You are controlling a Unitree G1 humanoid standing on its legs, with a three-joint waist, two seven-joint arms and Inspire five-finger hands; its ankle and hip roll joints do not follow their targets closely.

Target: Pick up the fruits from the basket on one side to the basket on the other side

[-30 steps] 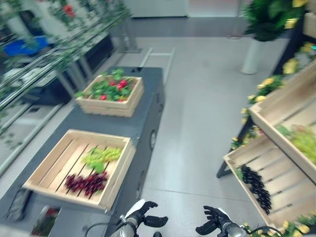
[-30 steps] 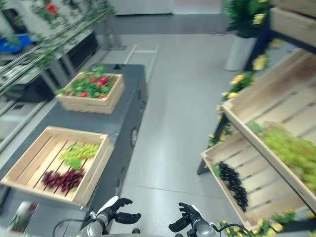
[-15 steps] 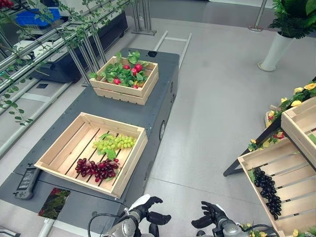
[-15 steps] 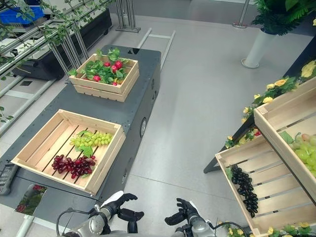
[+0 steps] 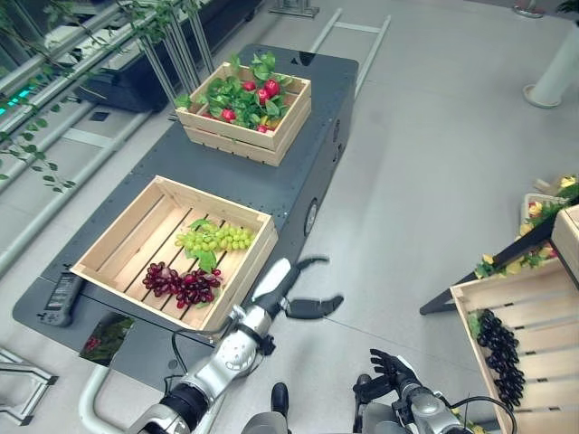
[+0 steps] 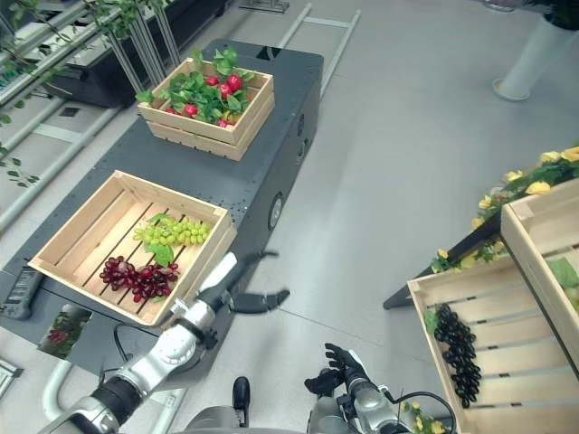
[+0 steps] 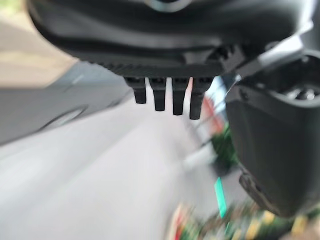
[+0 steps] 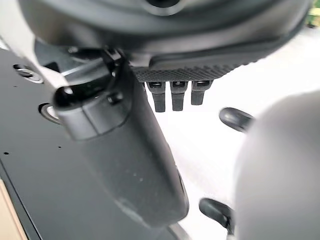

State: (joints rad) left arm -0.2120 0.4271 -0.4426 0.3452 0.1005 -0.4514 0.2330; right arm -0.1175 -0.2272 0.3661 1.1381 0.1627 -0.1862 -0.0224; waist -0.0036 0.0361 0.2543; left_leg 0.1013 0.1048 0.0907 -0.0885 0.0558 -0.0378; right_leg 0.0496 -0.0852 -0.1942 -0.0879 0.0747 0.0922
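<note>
Grapes [image 5: 182, 283] lie lengthwise across crate [image 5: 118, 237]; left hand [image 5: 291, 291] spread wide, right hand [image 5: 387, 372] open, both empty.

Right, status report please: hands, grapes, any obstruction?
Left hand open, raised beside the near crate. Right hand low, idle. Green grapes and red grapes in crate, untouched. No obstruction seen.

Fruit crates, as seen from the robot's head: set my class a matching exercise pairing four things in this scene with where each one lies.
Things:
1. green grapes
2. red grapes
3. black grapes
4. red fruits among leaves

Places:
A. far crate on the dark platform
B. sloped shelf crate on the robot's right
C. near crate, the side farther from the robot
D. near crate, the side closer to the robot

Pairs: 1-C, 2-D, 3-B, 4-A
</note>
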